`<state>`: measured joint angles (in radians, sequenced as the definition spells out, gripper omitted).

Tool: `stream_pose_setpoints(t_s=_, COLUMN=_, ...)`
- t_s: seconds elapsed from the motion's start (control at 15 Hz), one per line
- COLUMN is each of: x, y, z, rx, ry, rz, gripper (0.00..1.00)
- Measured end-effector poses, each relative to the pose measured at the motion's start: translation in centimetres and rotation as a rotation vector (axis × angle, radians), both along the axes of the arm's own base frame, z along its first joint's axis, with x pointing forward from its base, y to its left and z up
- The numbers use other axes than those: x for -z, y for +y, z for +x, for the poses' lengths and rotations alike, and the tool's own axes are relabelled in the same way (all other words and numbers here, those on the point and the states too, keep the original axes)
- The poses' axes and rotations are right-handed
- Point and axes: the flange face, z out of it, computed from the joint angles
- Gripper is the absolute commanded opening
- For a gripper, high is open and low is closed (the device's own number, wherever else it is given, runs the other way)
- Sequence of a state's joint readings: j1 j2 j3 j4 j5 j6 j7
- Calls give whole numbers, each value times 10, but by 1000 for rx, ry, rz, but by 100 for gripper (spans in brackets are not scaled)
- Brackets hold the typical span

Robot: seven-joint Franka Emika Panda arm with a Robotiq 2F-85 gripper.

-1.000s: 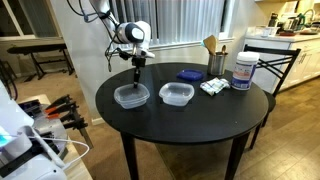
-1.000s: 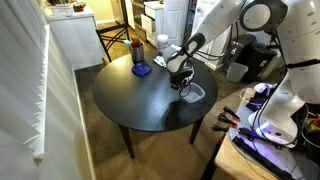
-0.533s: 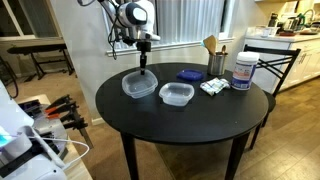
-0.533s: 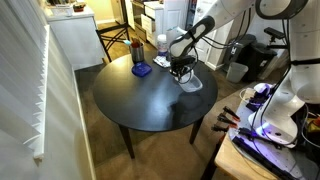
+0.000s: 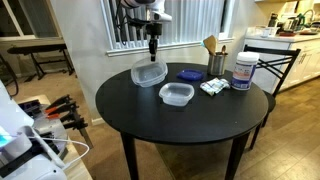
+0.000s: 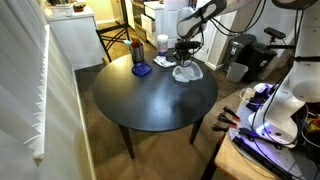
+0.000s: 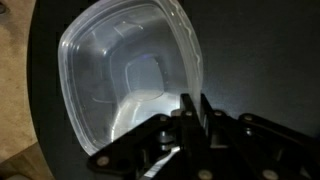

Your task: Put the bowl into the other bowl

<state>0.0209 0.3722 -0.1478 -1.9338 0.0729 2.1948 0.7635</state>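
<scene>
My gripper (image 5: 153, 52) is shut on the rim of the bowl (image 5: 149, 73), a clear greyish rounded-square container, and holds it tilted in the air above the round black table (image 5: 150, 115). The other bowl (image 5: 177, 95), whiter and frostier, rests on the table below and to the right of the held one. In an exterior view the gripper (image 6: 185, 60) holds the bowl (image 6: 187, 72) over the table's far side. In the wrist view the bowl (image 7: 125, 65) fills the left and middle of the frame with its rim pinched between the fingers (image 7: 192, 108). The other bowl is partly visible through it.
At the back of the table stand a blue flat object (image 5: 188, 75), a cup with wooden utensils (image 5: 215, 58), a white jar (image 5: 243, 71) and a small white pack (image 5: 212, 87). A chair (image 5: 272, 60) stands behind the table. A bench with tools (image 5: 45, 115) lies nearby.
The gripper has risen and moved right, lifting the bowl off the table; the bowl now hangs tilted in the air nearer the other bowl, which has not moved.
</scene>
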Motion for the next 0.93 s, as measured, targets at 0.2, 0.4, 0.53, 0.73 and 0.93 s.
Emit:
stream_pose_setpoints(t_s=0.2, x=-8, y=-30, z=7, rx=105, ry=-34, rz=58, gripper=4)
stream_pose_setpoints(t_s=0.4, x=-5, y=-61, z=17, rx=210, ry=-62, rz=110, gripper=4)
stream_pose_setpoints(t_s=0.53, x=4, y=-85, z=26, rx=278, ry=-63, rz=147, gripper=4)
stream_pose_setpoints(t_s=0.73, x=28, y=-116, z=41, rx=362, ry=-48, rz=200, gripper=4)
stream_pose_setpoints(t_s=0.93, x=50, y=-136, z=55, rx=410, ry=-48, rz=231, gripper=4)
